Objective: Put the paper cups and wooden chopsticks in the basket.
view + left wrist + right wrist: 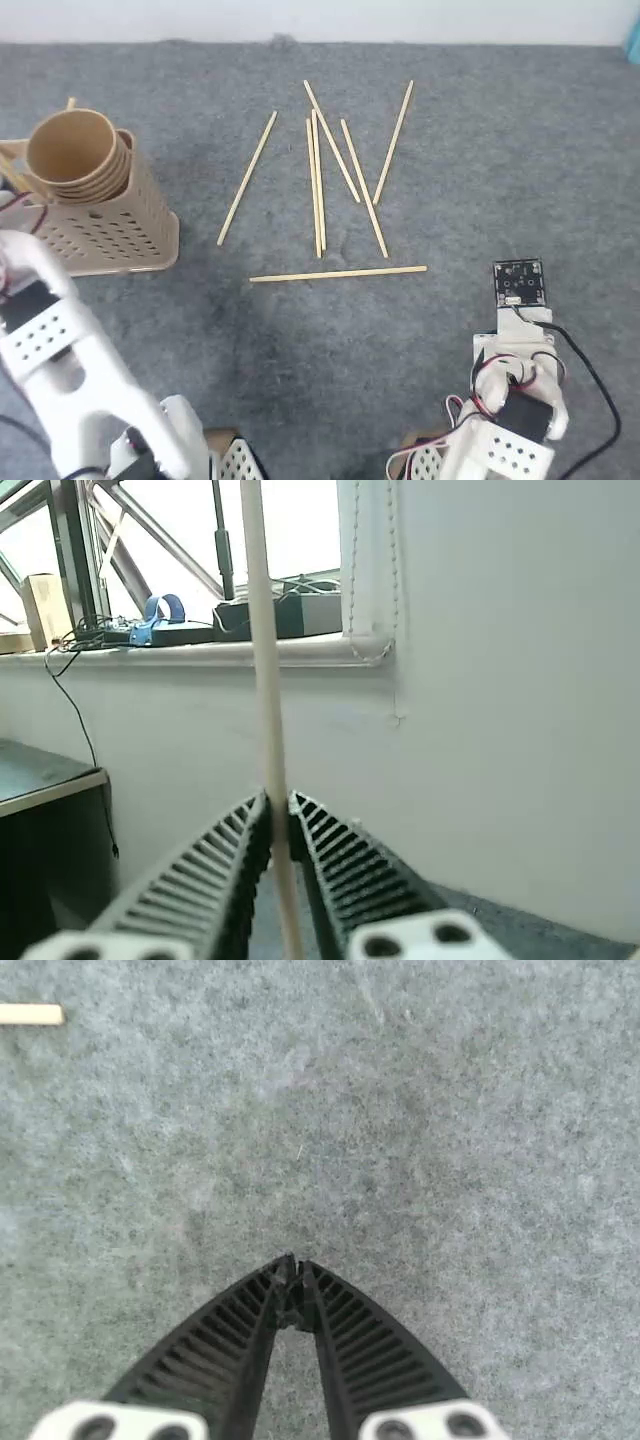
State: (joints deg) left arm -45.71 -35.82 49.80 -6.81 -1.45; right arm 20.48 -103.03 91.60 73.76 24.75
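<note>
Left gripper (278,810) clamped on one pale wooden chopstick (262,630), upright. Beige perforated plastic basket (110,235) holds the stacked brown paper cups (75,150). Loose chopsticks (338,273) lie right of basket. Right gripper (292,1265) pressed together, empty. Next, I judge: carry over basket, let go.

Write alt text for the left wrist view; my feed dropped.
The left gripper is shut on a chopstick, which sticks out well beyond it. Behind them are a white wall and a cluttered window sill.
</note>
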